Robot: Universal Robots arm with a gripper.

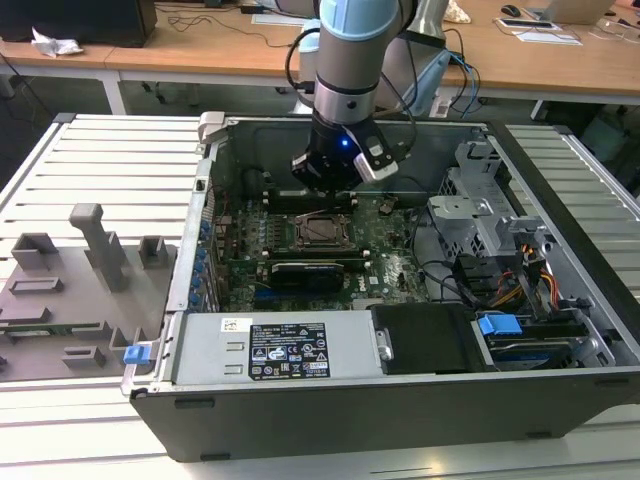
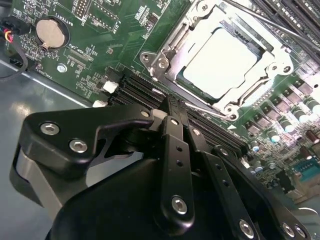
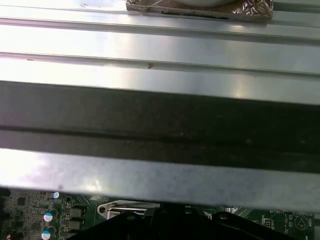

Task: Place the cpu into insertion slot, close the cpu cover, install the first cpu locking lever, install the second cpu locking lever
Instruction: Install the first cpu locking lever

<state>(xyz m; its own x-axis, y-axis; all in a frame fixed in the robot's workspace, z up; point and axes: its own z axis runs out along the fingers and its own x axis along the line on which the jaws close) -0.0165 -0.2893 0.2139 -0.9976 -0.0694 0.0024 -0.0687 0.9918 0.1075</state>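
The chip (image 2: 222, 62) is sitting flat in its socket (image 2: 197, 87) on the green board (image 2: 100, 45), and the metal frame (image 2: 170, 47) is lying down around it, its window leaving the pale top bare, which suggests seating and covering are done. The gripper (image 2: 172, 107) is hovering just above the board, close beside the socket near a thin wire lever (image 2: 210, 107) along the frame's edge; its fingers are pressing together with nothing between them. In the exterior view the arm (image 1: 345, 90) is reaching down into the open computer case (image 1: 420, 400), with walls near and little room sideways.
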